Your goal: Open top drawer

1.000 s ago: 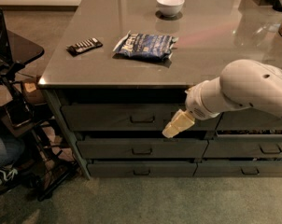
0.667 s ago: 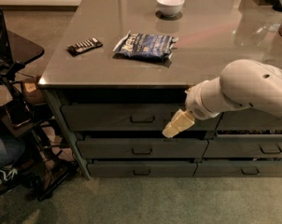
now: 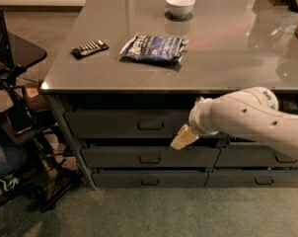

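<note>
The top drawer [image 3: 114,124] is the wide dark grey front just under the counter's edge, with a small loop handle [image 3: 150,125] at its centre. It looks shut, level with the fronts below it. My gripper [image 3: 184,137], cream-coloured at the end of the white arm [image 3: 247,117], hangs in front of the drawer's right end. It is a little right of and below the handle, and apart from it. The arm hides the drawer's right edge.
Two shallower drawers [image 3: 150,158] lie below, and narrower ones [image 3: 267,157] to the right. On the counter [image 3: 90,78] lie a blue chip bag [image 3: 153,48], a white bowl [image 3: 180,5] and a black bar [image 3: 90,49]. A dark stand with cables [image 3: 20,117] crowds the left.
The arm has sunk lower. The gripper has dropped slightly and stays right of the handle. The drawer has not moved.
</note>
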